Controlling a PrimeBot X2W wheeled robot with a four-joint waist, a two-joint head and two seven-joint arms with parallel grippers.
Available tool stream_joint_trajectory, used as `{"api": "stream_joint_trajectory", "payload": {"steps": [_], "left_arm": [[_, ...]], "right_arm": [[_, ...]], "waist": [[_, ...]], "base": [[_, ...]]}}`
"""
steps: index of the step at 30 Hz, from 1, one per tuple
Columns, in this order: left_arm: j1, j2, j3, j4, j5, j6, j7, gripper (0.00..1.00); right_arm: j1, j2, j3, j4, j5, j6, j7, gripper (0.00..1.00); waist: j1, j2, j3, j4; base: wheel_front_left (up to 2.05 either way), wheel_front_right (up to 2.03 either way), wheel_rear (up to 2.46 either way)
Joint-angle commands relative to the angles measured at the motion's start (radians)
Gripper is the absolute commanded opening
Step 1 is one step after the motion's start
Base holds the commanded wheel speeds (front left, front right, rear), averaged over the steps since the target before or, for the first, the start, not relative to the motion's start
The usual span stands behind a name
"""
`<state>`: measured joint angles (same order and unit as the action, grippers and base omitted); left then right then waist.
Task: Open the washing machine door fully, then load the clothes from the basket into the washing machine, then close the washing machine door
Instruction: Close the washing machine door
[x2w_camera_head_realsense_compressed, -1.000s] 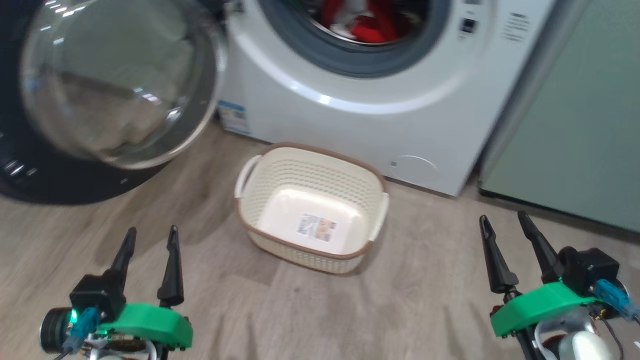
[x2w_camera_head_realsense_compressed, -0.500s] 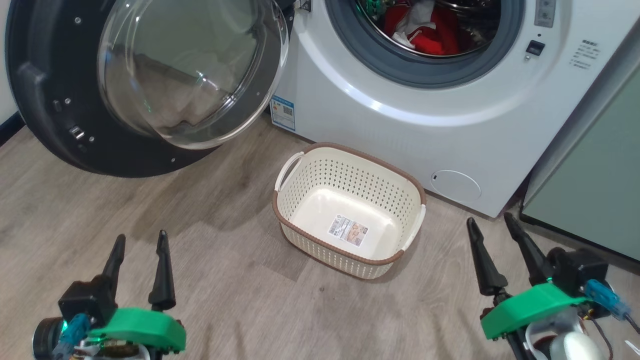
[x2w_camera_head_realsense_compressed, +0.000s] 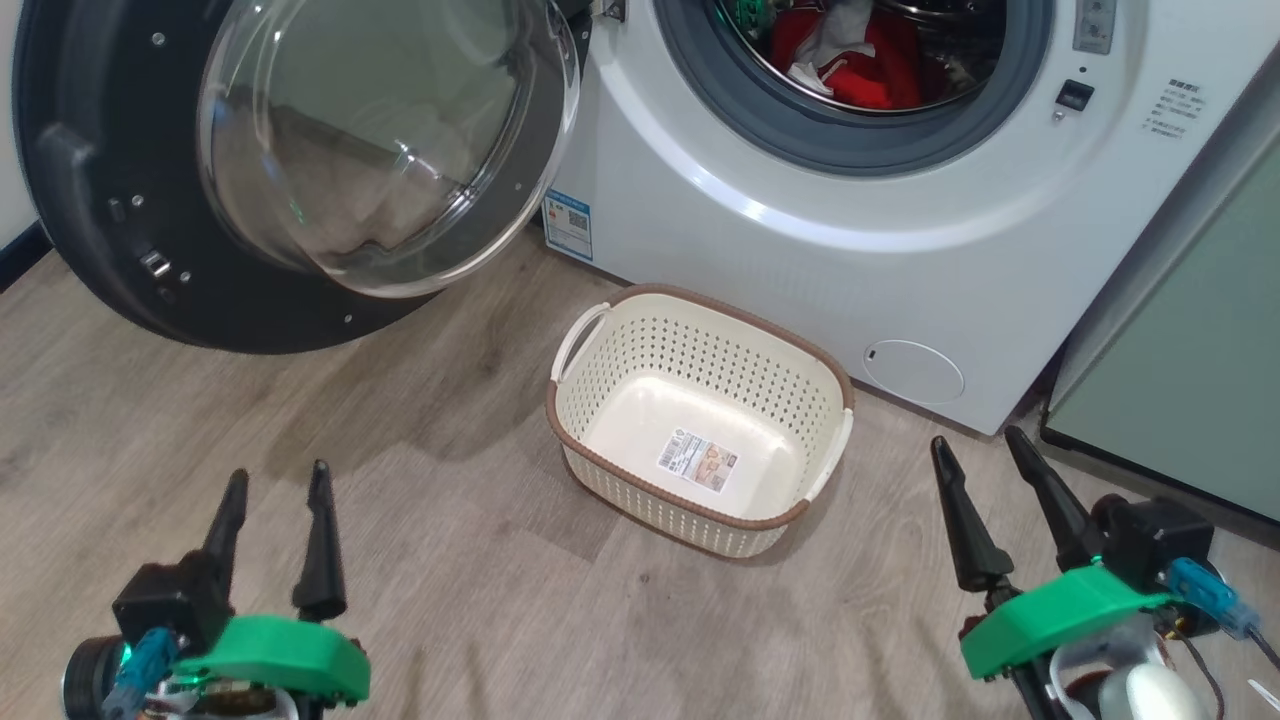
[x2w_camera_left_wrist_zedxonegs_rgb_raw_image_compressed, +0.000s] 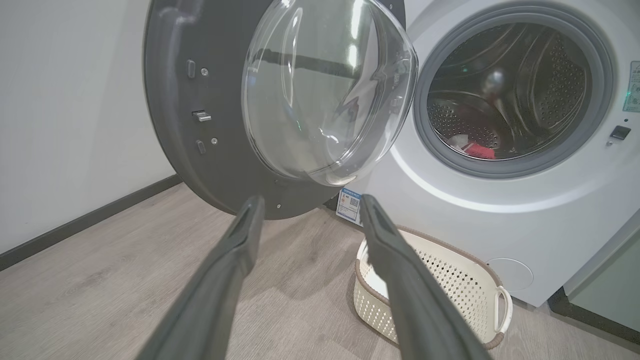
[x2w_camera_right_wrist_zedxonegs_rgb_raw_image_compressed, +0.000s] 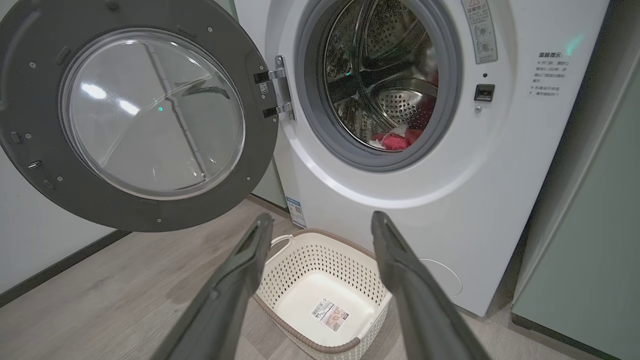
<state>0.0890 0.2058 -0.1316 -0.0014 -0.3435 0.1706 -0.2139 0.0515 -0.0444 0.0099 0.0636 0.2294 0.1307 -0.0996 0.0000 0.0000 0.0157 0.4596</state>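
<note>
**Desk:** What does the basket hold?

**Caption writer:** The cream perforated basket (x2w_camera_head_realsense_compressed: 640, 350) stands on the wood-look floor (x2w_camera_head_realsense_compressed: 450, 600), just in front of the white washing machine (x2w_camera_head_realsense_compressed: 800, 250). Its bottom is bare around a paper label (x2w_camera_head_realsense_compressed: 697, 462).

**Desk:** And the drum?

**Caption writer:** The red-and-white clothes (x2w_camera_head_realsense_compressed: 860, 60) lie heaped low in the steel drum (x2w_camera_right_wrist_zedxonegs_rgb_raw_image_compressed: 395, 75), behind the grey gasket (x2w_camera_head_realsense_compressed: 790, 140). The washing machine door (x2w_camera_head_realsense_compressed: 90, 250) stands swung wide at the machine's left on its hinge (x2w_camera_right_wrist_zedxonegs_rgb_raw_image_compressed: 277, 92). Its clear glass bowl (x2w_camera_head_realsense_compressed: 380, 150) bulges into the room.

**Desk:** The grippers?

**Caption writer:** The left gripper (x2w_camera_head_realsense_compressed: 279, 470) sits at the lower left of the head view and the right gripper (x2w_camera_head_realsense_compressed: 975, 437) at the lower right. Each is above the floor with its fingers spread and nothing between them. Both are well apart from the basket and the door.

**Desk:** What stays out of sight?

**Caption writer:** The head view cuts off the top of the drum mouth and the door's upper rim. In the wrist views the gasket lip hides most of the heap, leaving a small red patch. How many garments make up the heap cannot be told. The print on the label and on the blue sticker (x2w_camera_head_realsense_compressed: 568, 225) is too small to read. The pale green cabinet (x2w_camera_head_realsense_compressed: 1200, 400) at the right is cut by the frame edge.
</note>
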Motion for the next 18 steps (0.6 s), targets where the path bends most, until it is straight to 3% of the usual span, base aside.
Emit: {"api": "stream_joint_trajectory", "payload": {"steps": [1,2,12,18], "left_arm": [[-0.037,0.016,0.036,-0.031,-0.004,0.003,-0.009,0.75],[-0.037,0.017,0.036,-0.031,-0.005,0.004,-0.009,0.00],[-0.046,0.010,0.046,-0.054,-0.037,-0.005,-0.017,0.00],[-0.084,-0.053,0.139,-0.123,-0.273,-0.118,-0.034,0.00]], "right_arm": [[-0.031,-0.006,0.021,-0.038,-0.005,0.000,-0.001,1.00],[-0.031,-0.006,0.020,-0.038,-0.005,0.000,-0.001,1.00],[-0.031,-0.006,0.013,-0.038,-0.007,0.000,-0.004,1.00],[-0.037,-0.006,0.008,-0.045,-0.019,0.000,-0.004,1.00]], "waist": [[0.0000,0.0000,0.001,-0.001],[0.0000,0.0000,0.000,-0.002],[0.0000,0.0000,0.002,0.001],[0.0000,0.0000,0.010,0.005]], "base": [[0.00,0.00,0.00],[0.00,0.00,0.00],[0.00,0.00,0.00],[0.00,0.00,0.00]]}}
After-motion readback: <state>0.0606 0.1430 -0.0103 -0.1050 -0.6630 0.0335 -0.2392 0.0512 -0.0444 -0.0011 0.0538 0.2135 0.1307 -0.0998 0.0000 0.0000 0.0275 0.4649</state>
